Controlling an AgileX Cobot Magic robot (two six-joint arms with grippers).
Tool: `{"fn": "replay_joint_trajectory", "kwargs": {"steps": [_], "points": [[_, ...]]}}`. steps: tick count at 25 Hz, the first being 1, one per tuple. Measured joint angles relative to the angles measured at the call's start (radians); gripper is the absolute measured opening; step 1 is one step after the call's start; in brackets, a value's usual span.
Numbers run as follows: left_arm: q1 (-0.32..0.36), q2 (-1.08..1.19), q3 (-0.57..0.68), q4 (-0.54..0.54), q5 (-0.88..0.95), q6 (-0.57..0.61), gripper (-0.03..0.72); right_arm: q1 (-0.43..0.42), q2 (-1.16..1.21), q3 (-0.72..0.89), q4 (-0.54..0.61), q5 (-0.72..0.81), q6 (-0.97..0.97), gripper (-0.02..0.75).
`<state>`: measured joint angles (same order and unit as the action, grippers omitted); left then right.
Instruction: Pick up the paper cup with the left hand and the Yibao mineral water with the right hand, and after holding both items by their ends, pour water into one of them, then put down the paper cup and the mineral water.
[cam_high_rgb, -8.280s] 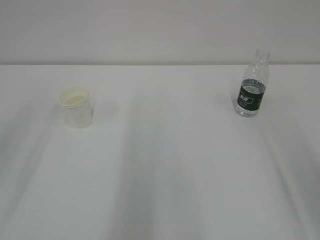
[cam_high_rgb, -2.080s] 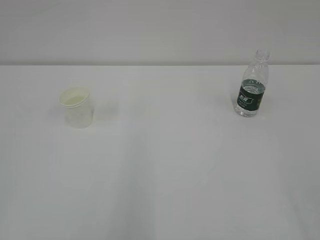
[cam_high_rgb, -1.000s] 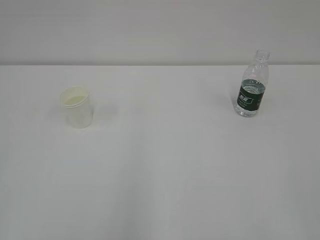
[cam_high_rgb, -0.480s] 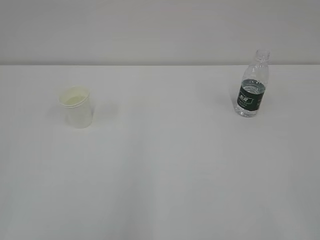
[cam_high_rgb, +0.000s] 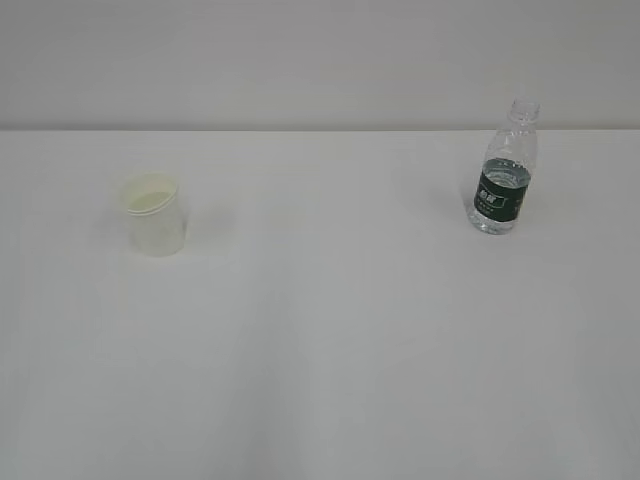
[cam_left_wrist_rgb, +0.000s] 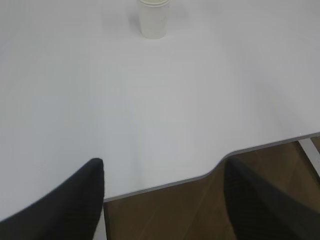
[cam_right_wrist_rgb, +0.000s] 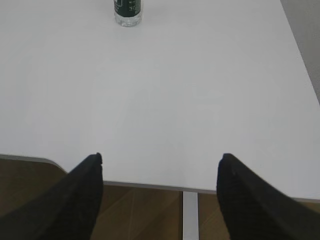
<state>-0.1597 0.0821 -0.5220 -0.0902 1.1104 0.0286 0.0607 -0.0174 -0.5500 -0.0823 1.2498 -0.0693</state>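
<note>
Note: your left hand (cam_left_wrist_rgb: 162, 200) has its jaws spread and empty; the paper cup (cam_left_wrist_rgb: 154, 18) stands upright straight ahead, well apart. Right hand (cam_right_wrist_rgb: 160, 195), likewise spread, faces the Yibao mineral water (cam_right_wrist_rgb: 128, 12), slightly left.

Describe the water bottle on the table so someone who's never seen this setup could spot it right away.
Start at the white table and look to its far right side. The water bottle stands upright there, well apart from the paper cup on the left. It is clear ribbed plastic with a dark green label, and taller than the cup.
</note>
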Motion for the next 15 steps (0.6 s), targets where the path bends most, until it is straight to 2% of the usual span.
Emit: {"fn": "replay_joint_trajectory", "kwargs": {"steps": [5, 15], "points": [[0.0, 0.0, 0.0, 0.0, 0.0, 0.0, 0.594, 0.0, 0.0, 0.017, 0.0, -0.052, 0.0, 0.539], [0.0, 0.0, 0.0, 0.0, 0.0, 0.0, 0.589, 0.0, 0.0, 0.042, 0.003, -0.096, 0.002, 0.539]]}}
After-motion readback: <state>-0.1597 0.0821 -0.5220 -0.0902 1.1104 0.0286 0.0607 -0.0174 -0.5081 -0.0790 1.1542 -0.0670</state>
